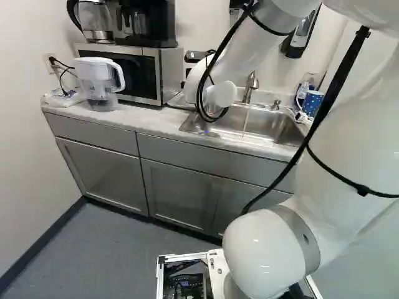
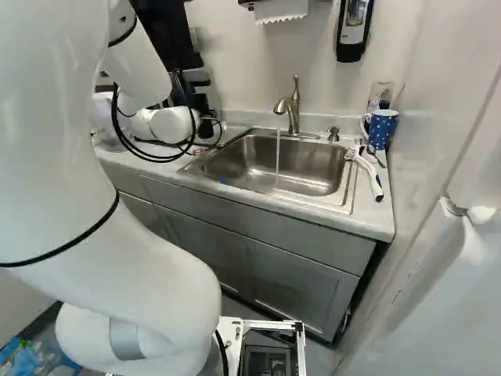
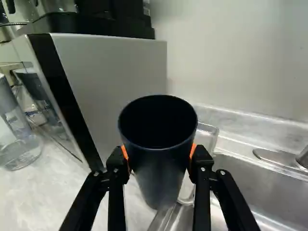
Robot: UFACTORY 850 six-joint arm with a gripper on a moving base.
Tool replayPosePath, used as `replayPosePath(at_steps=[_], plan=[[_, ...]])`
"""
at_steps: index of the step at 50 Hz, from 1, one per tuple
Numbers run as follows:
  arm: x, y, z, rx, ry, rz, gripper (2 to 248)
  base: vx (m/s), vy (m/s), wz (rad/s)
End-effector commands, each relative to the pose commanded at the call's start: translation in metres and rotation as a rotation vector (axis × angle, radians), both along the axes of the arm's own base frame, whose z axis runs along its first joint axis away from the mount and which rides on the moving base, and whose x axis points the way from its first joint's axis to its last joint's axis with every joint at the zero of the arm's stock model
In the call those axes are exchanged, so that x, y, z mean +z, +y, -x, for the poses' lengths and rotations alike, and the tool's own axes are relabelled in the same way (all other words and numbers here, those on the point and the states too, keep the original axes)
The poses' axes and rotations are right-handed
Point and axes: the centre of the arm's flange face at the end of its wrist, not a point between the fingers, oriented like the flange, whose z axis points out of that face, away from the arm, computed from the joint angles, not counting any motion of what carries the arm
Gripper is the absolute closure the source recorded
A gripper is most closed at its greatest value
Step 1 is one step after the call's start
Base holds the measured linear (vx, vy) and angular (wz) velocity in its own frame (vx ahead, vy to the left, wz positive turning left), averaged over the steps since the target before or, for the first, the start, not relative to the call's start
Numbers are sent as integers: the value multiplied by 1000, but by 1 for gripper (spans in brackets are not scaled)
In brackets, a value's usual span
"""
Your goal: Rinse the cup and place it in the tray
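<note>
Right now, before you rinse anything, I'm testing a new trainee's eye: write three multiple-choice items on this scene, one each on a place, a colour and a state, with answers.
1. Where is the dark cup?
A) Inside the microwave
B) In the gripper
C) On the floor

2. What colour is the mug at the right of the right base view?
A) Blue with light dots
B) Plain red
C) Solid green

3. How is the tap?
A) Turned off
B) Wrapped in a cloth
C) Running

Answers:
1: B, both fingers touch the cup from opposite sides.
2: A, its blue side shows light dots.
3: C, a thin stream falls from the spout.
</note>
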Motion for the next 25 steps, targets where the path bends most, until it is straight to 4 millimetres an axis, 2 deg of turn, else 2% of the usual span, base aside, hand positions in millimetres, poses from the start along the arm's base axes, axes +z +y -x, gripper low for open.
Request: replayPosePath(at_steps=[25], plan=[[0,-36,-12,-79,0,0,125,0,0,0]])
